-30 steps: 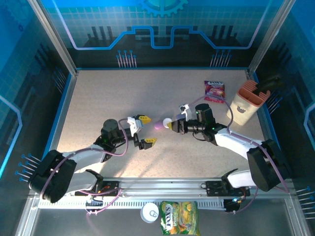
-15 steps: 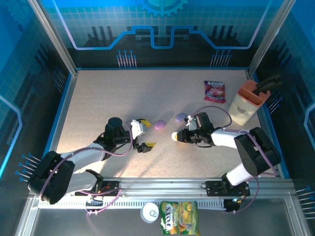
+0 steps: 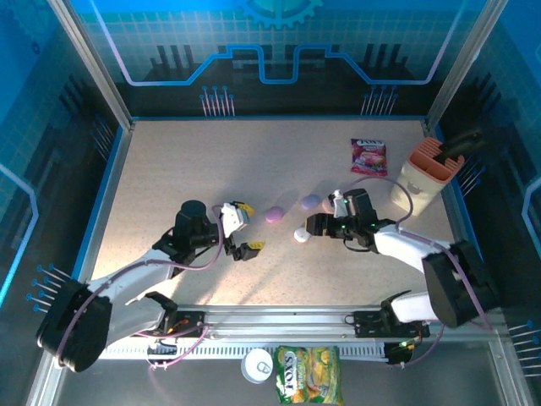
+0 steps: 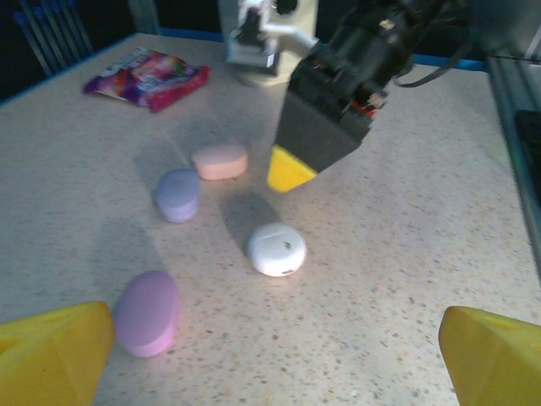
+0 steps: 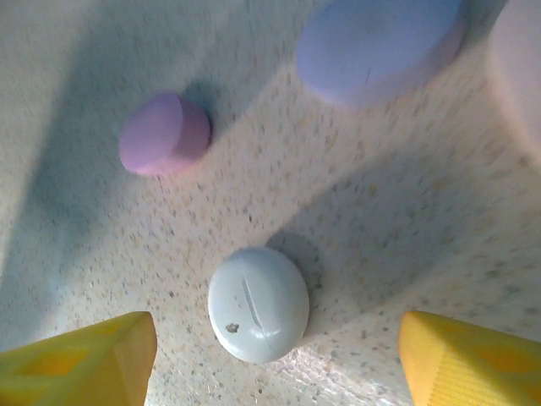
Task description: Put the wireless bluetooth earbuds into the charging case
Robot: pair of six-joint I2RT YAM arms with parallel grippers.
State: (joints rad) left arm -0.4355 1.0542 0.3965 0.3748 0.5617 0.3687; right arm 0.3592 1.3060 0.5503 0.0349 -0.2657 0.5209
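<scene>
Yellow-tipped left jaws and right jaws gape released on low outstretched arms, the white case [image 3: 300, 234] between.

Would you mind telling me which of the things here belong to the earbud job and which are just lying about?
Job in hand:
white case
purple case
lilac-blue case
pink case

Just lying about:
candy packet
beige holder
green snack bag
round tin
</scene>
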